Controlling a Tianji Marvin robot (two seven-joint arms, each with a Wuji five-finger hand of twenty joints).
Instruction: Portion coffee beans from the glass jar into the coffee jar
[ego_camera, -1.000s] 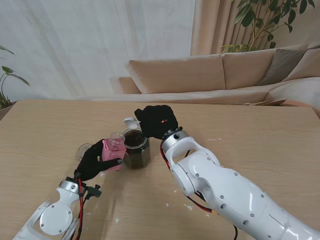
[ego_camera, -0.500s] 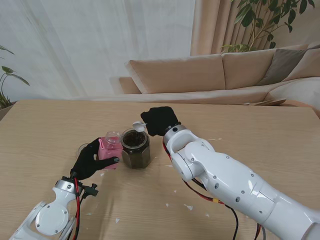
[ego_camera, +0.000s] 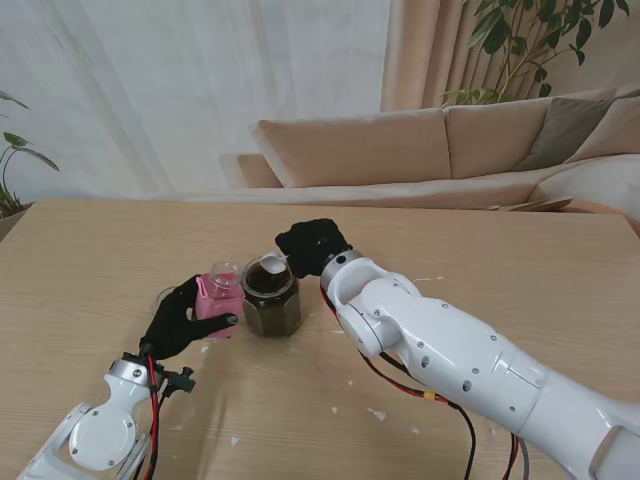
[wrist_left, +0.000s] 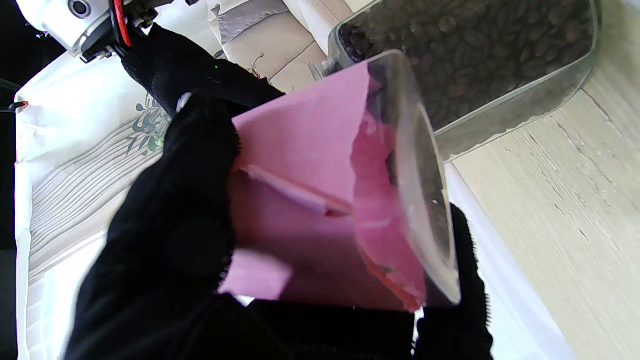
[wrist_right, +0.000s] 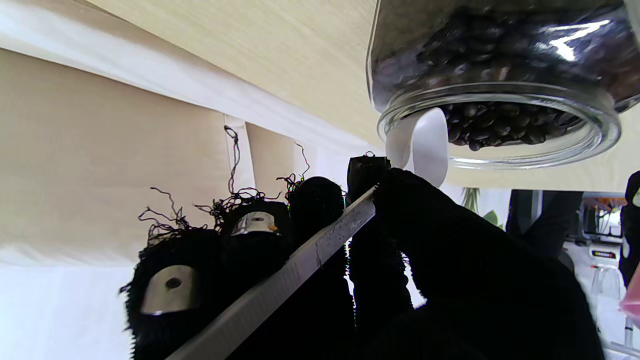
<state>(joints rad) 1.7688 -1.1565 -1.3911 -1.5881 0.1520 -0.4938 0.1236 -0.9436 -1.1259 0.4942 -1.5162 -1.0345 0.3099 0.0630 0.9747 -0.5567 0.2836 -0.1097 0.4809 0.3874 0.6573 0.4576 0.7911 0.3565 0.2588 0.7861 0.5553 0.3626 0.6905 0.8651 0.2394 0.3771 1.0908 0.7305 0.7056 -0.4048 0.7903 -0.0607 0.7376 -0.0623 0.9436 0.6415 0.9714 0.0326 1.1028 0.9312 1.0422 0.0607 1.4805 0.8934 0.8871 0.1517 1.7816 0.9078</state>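
The left arm rises from the near left corner, its white forearm slanting up toward the middle, red cabling running along the wrist. The left hand (ego_camera: 183, 320), in a black glove, is closed around the pink coffee jar, thumb on one side and fingers (wrist_left: 452, 260) wrapped round the other, holding it slightly tilted. The right arm sweeps in from the near right corner, its thick white forearm angled far and left, the wrist bent down. The gloved right hand (ego_camera: 313, 246) pinches the flat handle of a white spoon (wrist_right: 425, 145) between thumb and curled fingers (wrist_right: 172, 280), whose worn tips show metal.
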